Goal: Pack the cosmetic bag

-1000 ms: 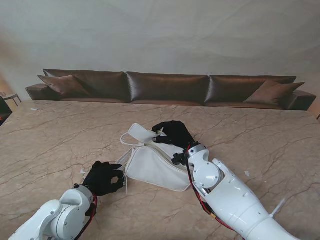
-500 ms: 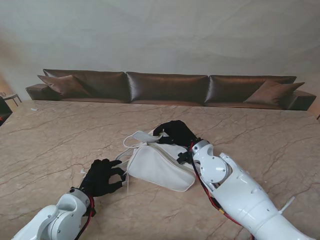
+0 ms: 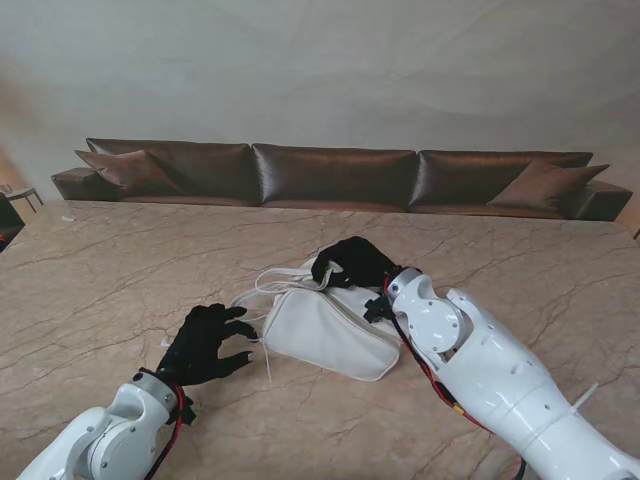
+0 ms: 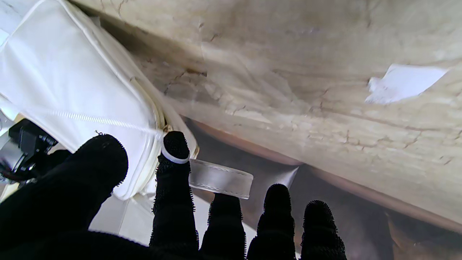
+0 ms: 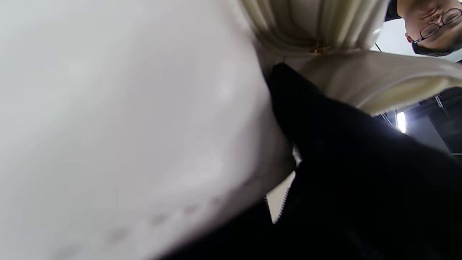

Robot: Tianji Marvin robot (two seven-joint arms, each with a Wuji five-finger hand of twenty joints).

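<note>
Holding white cosmetics bag (image 3: pixel 325 330) at table (image 3: pixel 100 270) centre: right hand (image 3: pixel 350 265) clamps far top edge. Left hand (image 3: pixel 205 343) spread, grasping nothing, fingertips (image 4: pixel 175 144) just clear of bag's near end by strap (image 4: pixel 220 179). Advice: steady that end, pull mouth apart gently, avoid dragging bag.

A long brown leather sofa (image 3: pixel 335 175) — cushions (image 3: pixel 125 168) at both ends — stands against a plain pale wall (image 3: pixel 320 70), beyond the beige marble tabletop (image 3: pixel 100 270).

Left hand (image 3: pixel 208 343) splayed, empty; right hand (image 3: pixel 350 263) curled, gripping.
</note>
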